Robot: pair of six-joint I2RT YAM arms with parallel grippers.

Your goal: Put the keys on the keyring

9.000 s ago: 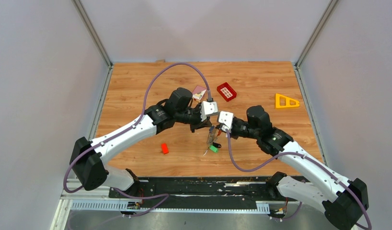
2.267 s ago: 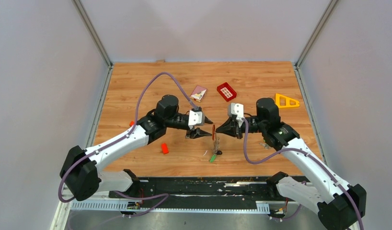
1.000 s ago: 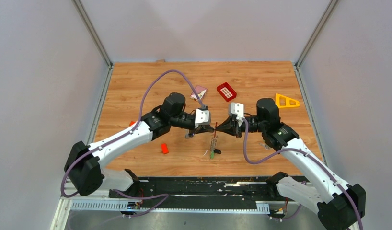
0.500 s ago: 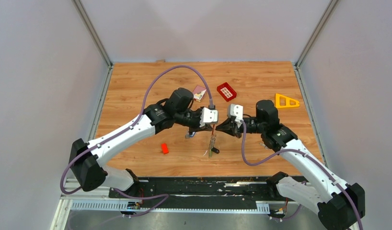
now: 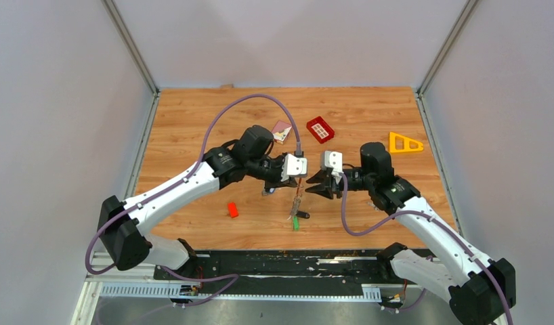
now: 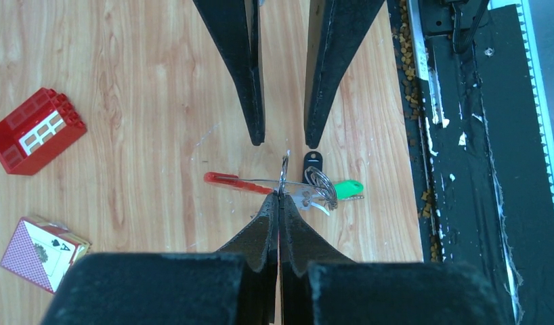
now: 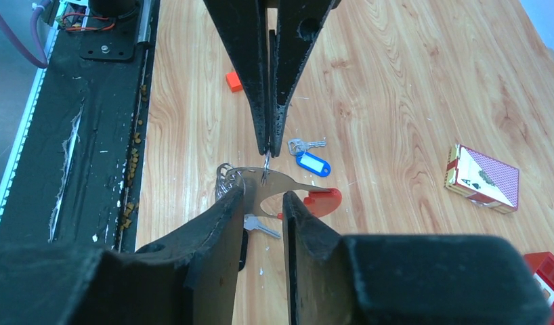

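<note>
My left gripper [image 6: 280, 196] is shut on the keyring [image 6: 284, 172], pinching its thin metal ring; the grey fob [image 7: 281, 181] and its red piece [image 7: 323, 201] hang well above the table. A green key [image 6: 347, 188] and a black key [image 6: 313, 162] dangle from it [image 5: 298, 200] toward the near edge. Facing it from the right, my right gripper [image 5: 311, 187] is open, its fingertips [image 7: 237, 189] just short of the fob with a gap showing. A blue key [image 7: 311, 164] lies on the wood under the left arm, and a bare silver key [image 7: 261, 227] lies below the fob.
A small red block [image 5: 232, 209] lies left of the keyring. A red gridded tray [image 5: 320, 128] and a card deck [image 5: 282, 131] sit farther back, a yellow triangle [image 5: 405, 143] at the right. The black rail [image 6: 464, 169] runs along the table's near edge.
My right gripper has gone from shut to open and shifted a little. The keyring now hangs from the left gripper alone, its keys slightly lower.
</note>
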